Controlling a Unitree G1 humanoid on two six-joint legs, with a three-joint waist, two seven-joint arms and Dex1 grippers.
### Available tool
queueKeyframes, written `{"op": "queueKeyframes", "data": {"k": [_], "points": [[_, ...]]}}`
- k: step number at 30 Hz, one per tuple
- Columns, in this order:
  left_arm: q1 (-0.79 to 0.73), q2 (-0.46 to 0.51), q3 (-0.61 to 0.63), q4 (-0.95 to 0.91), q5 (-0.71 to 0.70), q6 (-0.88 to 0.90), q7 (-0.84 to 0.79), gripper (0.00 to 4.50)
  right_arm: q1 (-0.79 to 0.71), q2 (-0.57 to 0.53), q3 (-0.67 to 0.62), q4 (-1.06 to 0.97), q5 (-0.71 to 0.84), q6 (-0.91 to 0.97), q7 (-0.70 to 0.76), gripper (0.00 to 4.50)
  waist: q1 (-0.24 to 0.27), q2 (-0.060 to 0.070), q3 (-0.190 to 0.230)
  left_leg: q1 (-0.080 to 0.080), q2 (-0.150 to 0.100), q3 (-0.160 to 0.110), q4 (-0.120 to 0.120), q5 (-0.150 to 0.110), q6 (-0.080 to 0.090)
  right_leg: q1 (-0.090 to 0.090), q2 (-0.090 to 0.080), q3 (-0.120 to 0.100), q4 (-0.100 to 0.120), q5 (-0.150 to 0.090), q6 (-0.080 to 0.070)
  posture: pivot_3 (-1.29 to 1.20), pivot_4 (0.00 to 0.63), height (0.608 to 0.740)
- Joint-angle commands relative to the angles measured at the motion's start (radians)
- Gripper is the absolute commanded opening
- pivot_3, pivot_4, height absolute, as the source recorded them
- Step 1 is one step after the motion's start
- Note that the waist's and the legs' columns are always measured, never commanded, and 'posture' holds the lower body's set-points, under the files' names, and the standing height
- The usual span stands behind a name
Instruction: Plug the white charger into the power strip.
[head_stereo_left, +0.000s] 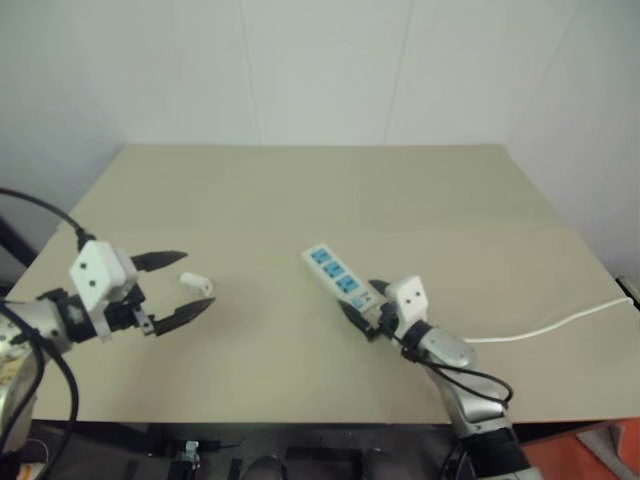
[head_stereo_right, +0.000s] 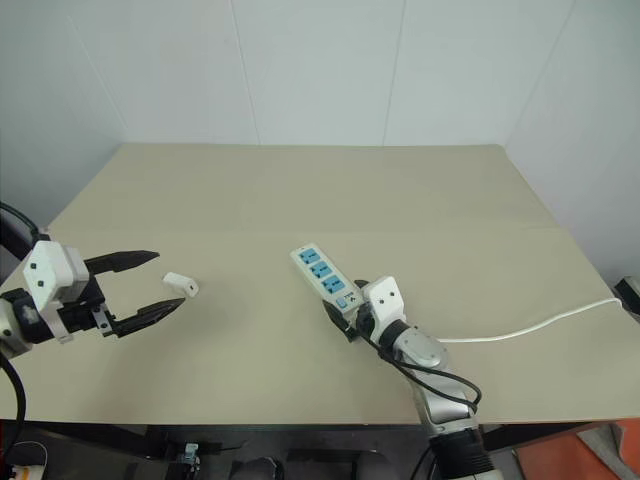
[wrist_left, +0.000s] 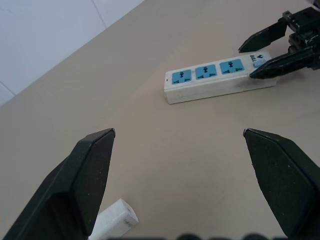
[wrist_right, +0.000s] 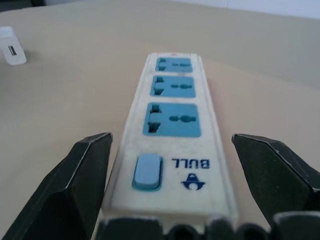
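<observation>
- On the bench (head_stereo_left: 300, 190), the white charger (head_stereo_left: 196, 284) lies loose below the spread fingers of the left gripper (head_stereo_left: 186, 285); not yet grasped.
- Right gripper (head_stereo_left: 362, 300), spread, straddles the switch end of the power strip (head_stereo_left: 337, 274); sockets empty.
- Remaining: grasp, carry, insert.

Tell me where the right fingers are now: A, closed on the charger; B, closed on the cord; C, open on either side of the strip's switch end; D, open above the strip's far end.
C: the right gripper stands open, one finger on each side of the strip at its switch end, and the charger lies apart by the left gripper.
</observation>
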Motion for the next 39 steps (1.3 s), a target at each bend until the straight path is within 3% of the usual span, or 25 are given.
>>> {"op": "queueKeyframes", "data": {"k": [1,13,19,24,29,33,39], "points": [[0.001,0.007,0.023,-0.016,-0.022,-0.005,-0.004,4.5,0.001,0.017,0.019,0.008,-0.029,-0.038,-0.032,4.48,0.0,0.0,0.0,0.0,0.0,0.0,0.0,0.0,0.0,0.0,0.0,0.0,0.0,0.0,0.0,0.0,0.15,0.74],[-0.011,0.017,0.022,-0.009,-0.021,-0.006,-0.014,4.5,-0.061,0.071,0.028,0.282,-0.054,-0.198,-0.038,4.48,-0.012,-0.004,-0.002,0.005,0.005,0.001,0.0,0.0,0.0,0.002,0.006,0.002,0.0,0.001,-0.001,0.0,0.15,0.74],[-0.013,0.021,0.027,-0.007,-0.019,-0.007,-0.017,4.5,-0.104,0.05,0.059,0.317,-0.032,-0.086,0.06,4.48,-0.017,-0.006,-0.004,0.011,0.013,0.002,-0.003,0.0,0.0,0.004,0.016,0.006,0.001,0.003,-0.005,0.0,0.15,0.74],[-0.011,0.02,0.029,-0.01,-0.019,-0.006,-0.014,4.5,-0.126,0.04,0.063,0.3,-0.02,-0.021,0.098,3.41,-0.02,-0.007,-0.005,0.015,0.013,0.004,-0.006,0.0,0.0,0.004,0.017,0.009,0.001,0.003,-0.006,0.0,0.15,0.74],[-0.008,0.018,0.031,-0.014,-0.021,-0.005,-0.013,4.5,-0.148,0.019,0.056,0.308,-0.026,-0.038,0.115,3.41,-0.023,-0.007,-0.005,0.016,0.013,0.009,-0.007,0.0,0.0,0.003,0.017,0.014,0.001,0.003,-0.006,0.0,0.15,0.74],[-0.025,0.027,0.02,0.003,-0.017,-0.012,-0.023,4.5,-0.181,-0.013,0.042,0.304,0.016,-0.121,0.213,3.41,-0.022,-0.007,-0.005,0.016,0.013,0.013,-0.007,0.0,0.0,0.002,0.016,0.016,0.001,0.003,-0.006,0.0,0.15,0.74],[-0.135,0.072,-0.045,0.103,0.007,-0.057,-0.089,4.5,-0.287,-0.068,0.052,0.323,0.114,-0.193,0.495,3.41,-0.019,-0.007,0.0,0.013,0.013,0.015,-0.007,0.0,0.0,0.0,0.016,0.018,0.001,0.003,-0.005,0.0,0.15,0.74]]}}
